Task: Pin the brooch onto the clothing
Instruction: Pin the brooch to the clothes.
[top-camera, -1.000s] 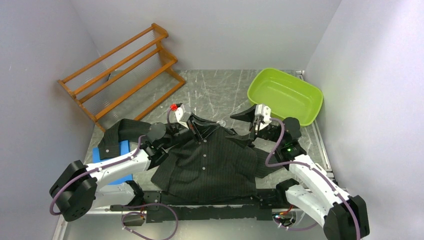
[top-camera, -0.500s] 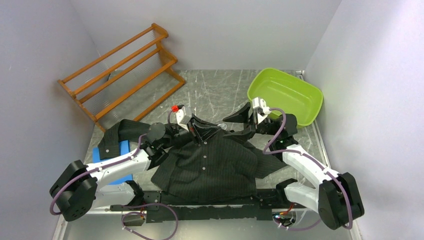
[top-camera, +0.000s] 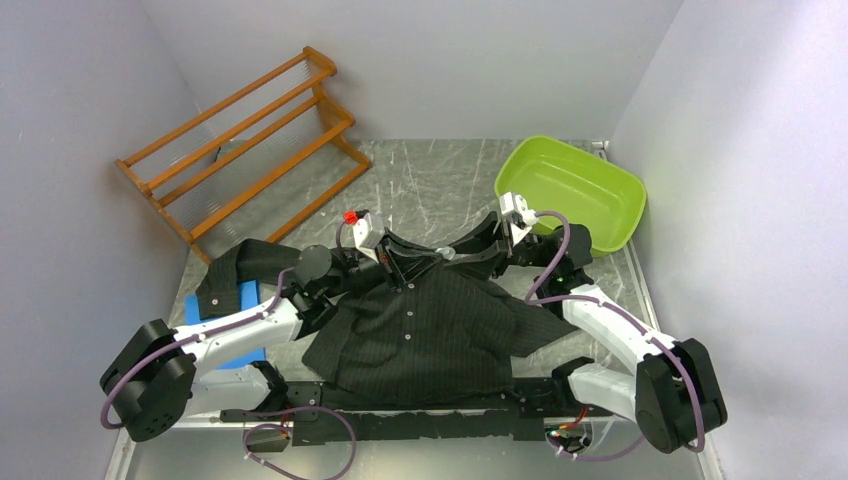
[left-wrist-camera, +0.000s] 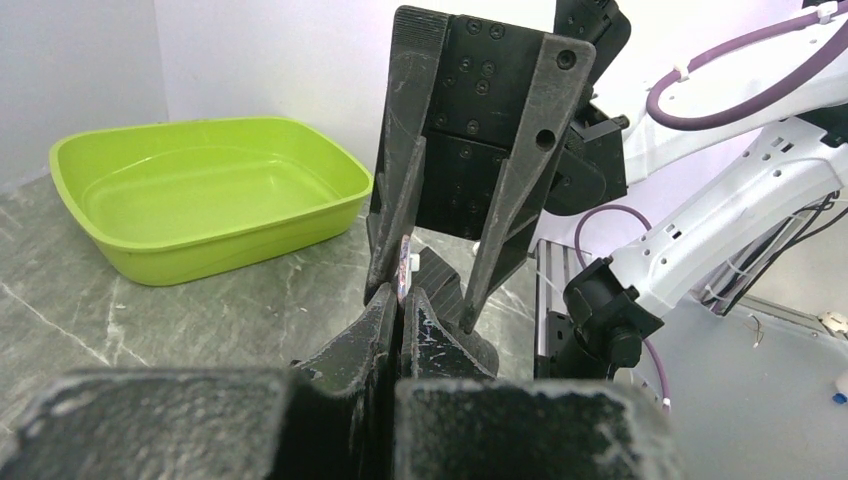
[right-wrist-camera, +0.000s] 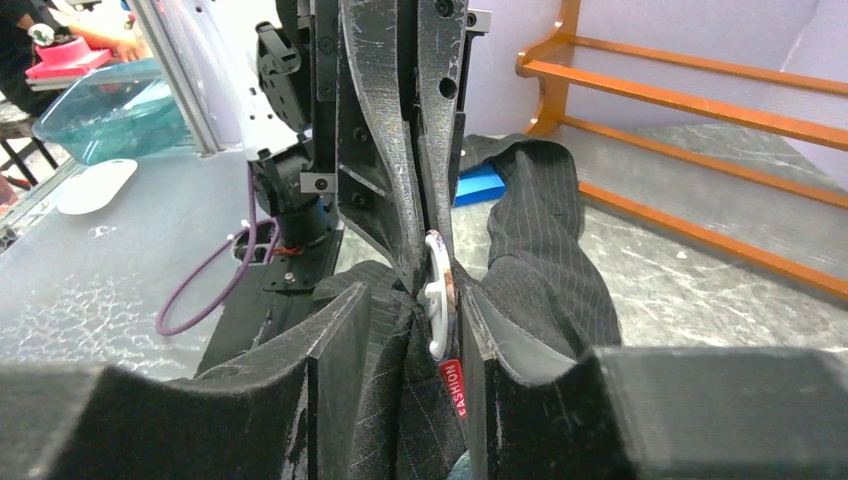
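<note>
On the marbled grey table (top-camera: 440, 175), from above: black pinstriped shirt (top-camera: 420, 335) spread front up, white buttons down the middle, collar toward the far wall, one sleeve end lying on a blue block (top-camera: 205, 310). Left fingers (top-camera: 392, 256) and right fingers (top-camera: 478, 240) tip to tip at the collar; too small here to tell their spread. Lime-green basin (top-camera: 572, 190) at the far right, wooden rack (top-camera: 240, 140) at the far left.

In the left wrist view: left fingers (left-wrist-camera: 368, 338) pressed together, clamped on the brooch (left-wrist-camera: 404, 266), pale and seen edge-on. Opposite, right fingers (left-wrist-camera: 514, 195) splayed in a V, one of them just beside the brooch. Basin (left-wrist-camera: 200, 215) behind.

In the right wrist view: right fingers (right-wrist-camera: 335, 370) standing apart, gripping nothing, either side of bunched collar cloth. Between them the brooch (right-wrist-camera: 435, 300), a white ring, pinched at its top by the closed left fingers (right-wrist-camera: 385, 150), hanging against the shirt (right-wrist-camera: 540, 260) just above a red tag (right-wrist-camera: 450, 381) lettered FASHION. Rack (right-wrist-camera: 700, 85) and blue block (right-wrist-camera: 480, 185) beyond.
</note>
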